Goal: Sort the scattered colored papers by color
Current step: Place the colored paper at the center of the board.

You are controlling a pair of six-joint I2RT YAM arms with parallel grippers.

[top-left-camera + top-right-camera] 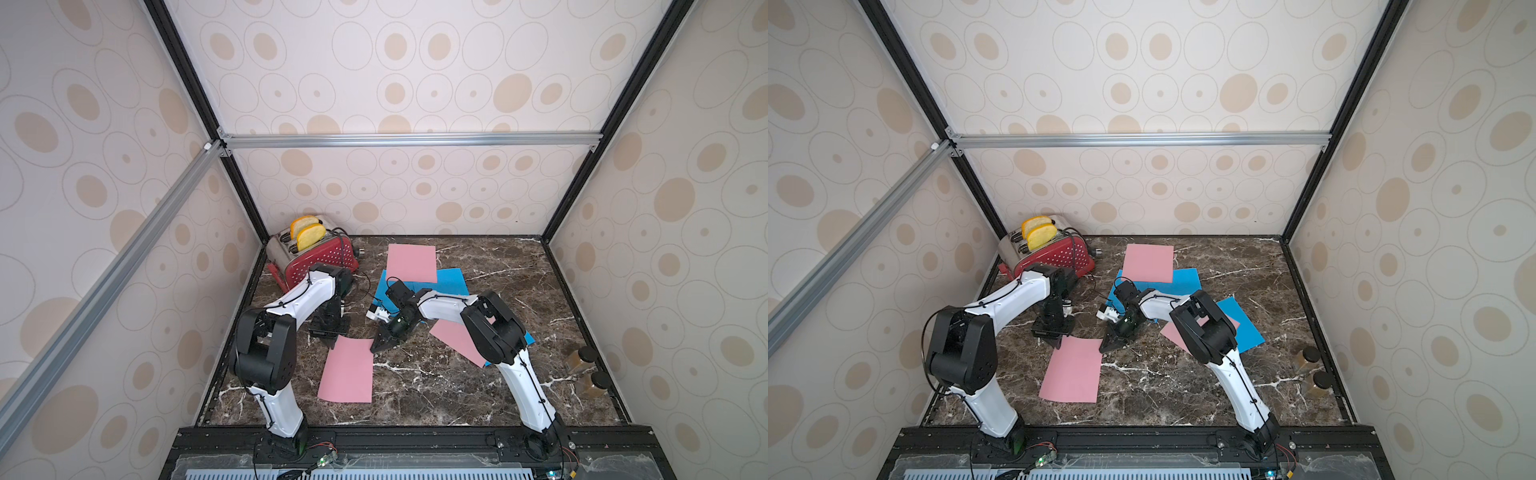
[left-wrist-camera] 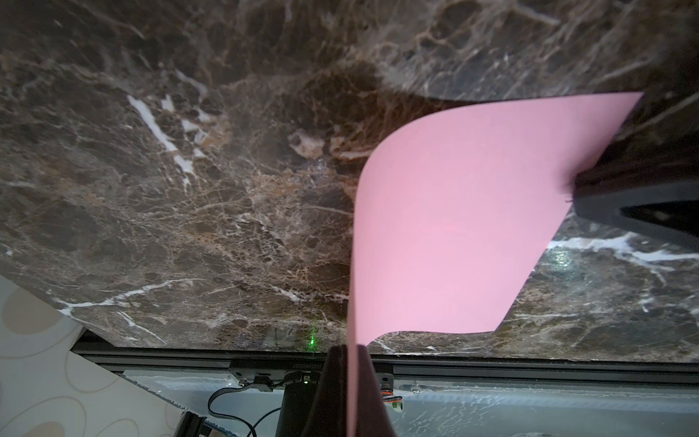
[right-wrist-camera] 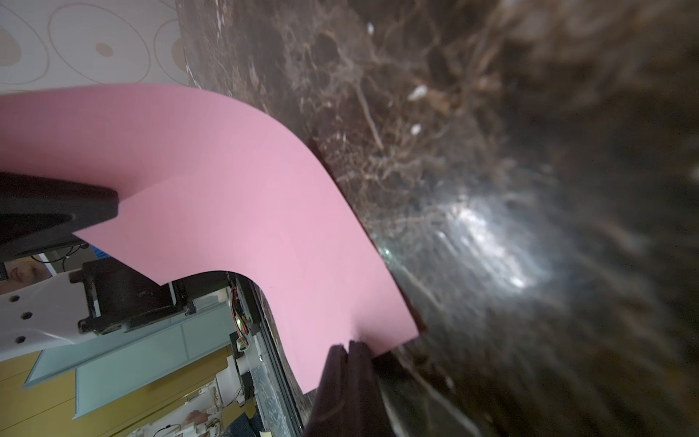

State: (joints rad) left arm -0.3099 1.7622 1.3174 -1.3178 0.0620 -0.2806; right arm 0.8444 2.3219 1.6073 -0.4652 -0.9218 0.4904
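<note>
A pink paper (image 1: pixel 347 370) lies front centre in both top views, its far edge raised. My left gripper (image 1: pixel 333 343) is shut on its far left corner and my right gripper (image 1: pixel 375 348) on its far right corner. In the left wrist view the sheet (image 2: pixel 446 227) curves up into my shut left gripper (image 2: pixel 351 352). In the right wrist view the sheet (image 3: pixel 227 212) bends into my shut right gripper (image 3: pixel 348 346). A second pink paper (image 1: pixel 411 262) rests at the back on a blue paper (image 1: pixel 449 282). A third pink paper (image 1: pixel 457 338) lies under my right arm on another blue paper (image 1: pixel 1241 324).
A red toaster (image 1: pixel 320 253) holding two yellow slices stands at the back left, with a black cable (image 1: pixel 365 286) trailing from it. Two brown jars with black lids (image 1: pixel 582 359) stand at the table's right edge. Walls close in the table on three sides.
</note>
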